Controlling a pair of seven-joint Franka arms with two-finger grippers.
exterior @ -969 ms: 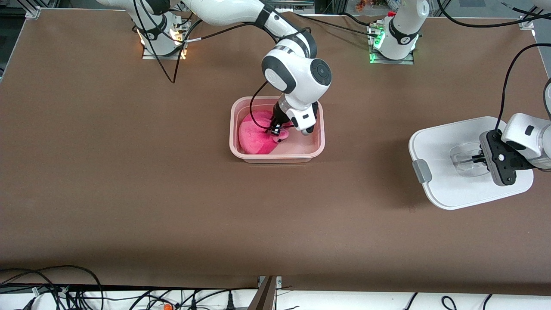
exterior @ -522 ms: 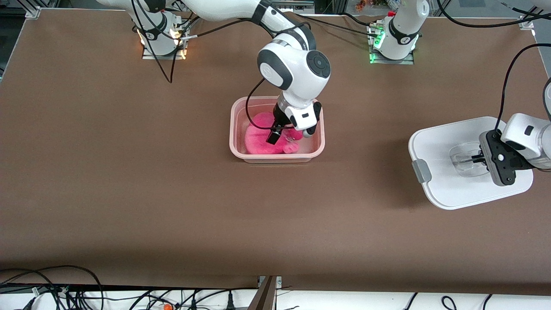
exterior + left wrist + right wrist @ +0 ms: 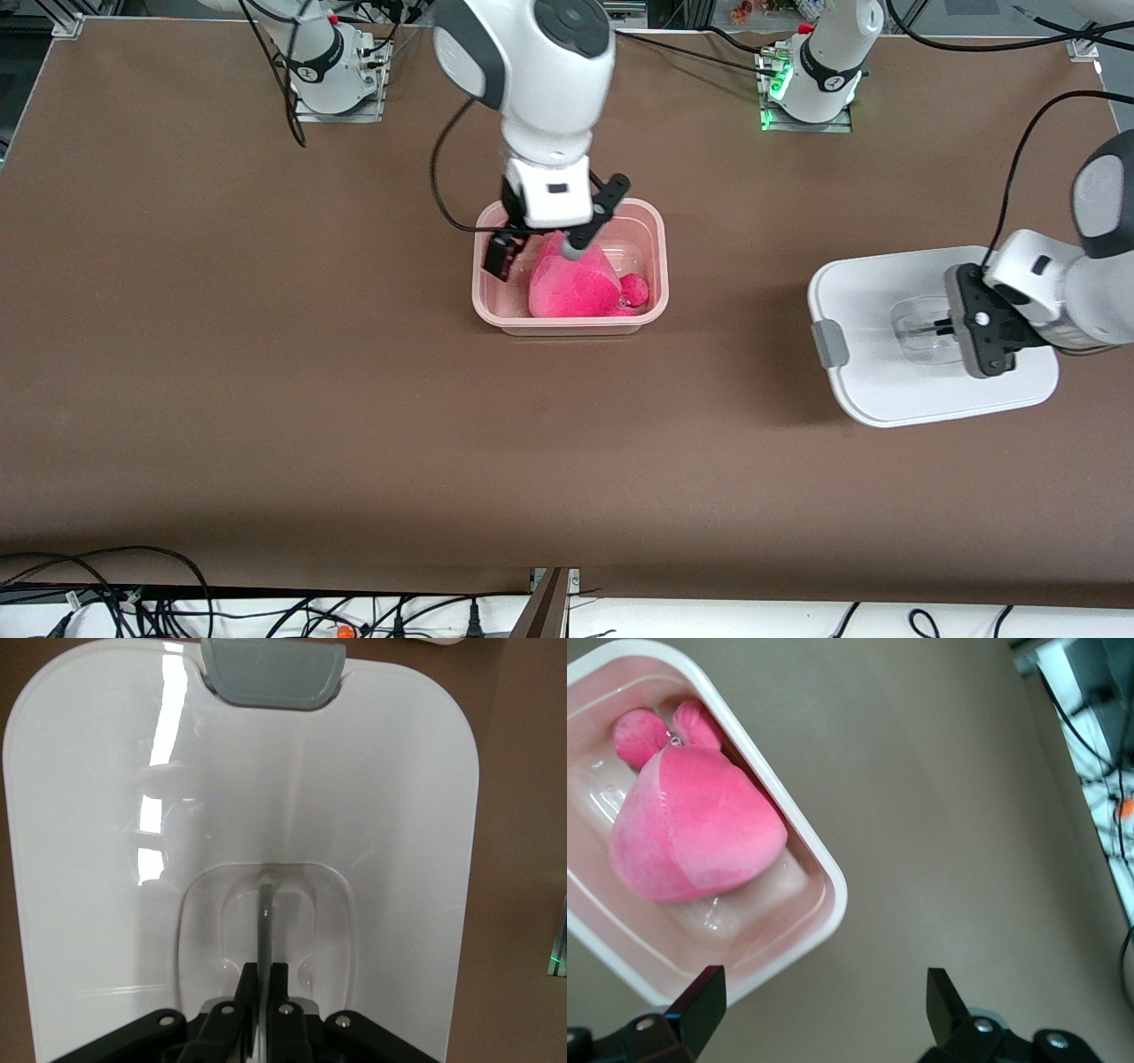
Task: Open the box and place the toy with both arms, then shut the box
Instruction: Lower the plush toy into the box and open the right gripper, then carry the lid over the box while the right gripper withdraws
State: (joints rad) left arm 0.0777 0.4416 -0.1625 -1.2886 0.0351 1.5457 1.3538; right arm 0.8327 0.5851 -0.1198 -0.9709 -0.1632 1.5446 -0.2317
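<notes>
The box (image 3: 567, 322), a pale-pink tub without its lid, stands mid-table. Inside it lies the bright-pink toy (image 3: 574, 285), its ears toward the left arm's end. My right gripper (image 3: 539, 251) hangs open above the box, nothing between its fingers. The right wrist view shows the toy (image 3: 691, 833) in the box (image 3: 826, 870), with the right gripper (image 3: 824, 1001) over the rim and the table beside it. My left gripper (image 3: 937, 329) is shut on the clear handle (image 3: 264, 904) of the white lid (image 3: 877, 292), over the left arm's end of the table. A grey clip (image 3: 273, 673) sits on the lid (image 3: 239, 797) held by the left gripper (image 3: 264, 979).
The brown table (image 3: 354, 399) spreads between the box and the lid and toward the front camera. Both arm bases (image 3: 819, 71) stand along the table's edge farthest from the camera. Cables (image 3: 133, 602) lie past the nearest edge.
My right gripper let go of the toy, opened wide and rose above the box; the toy settled in the tub. My left gripper shifted the lid a little toward the box.
</notes>
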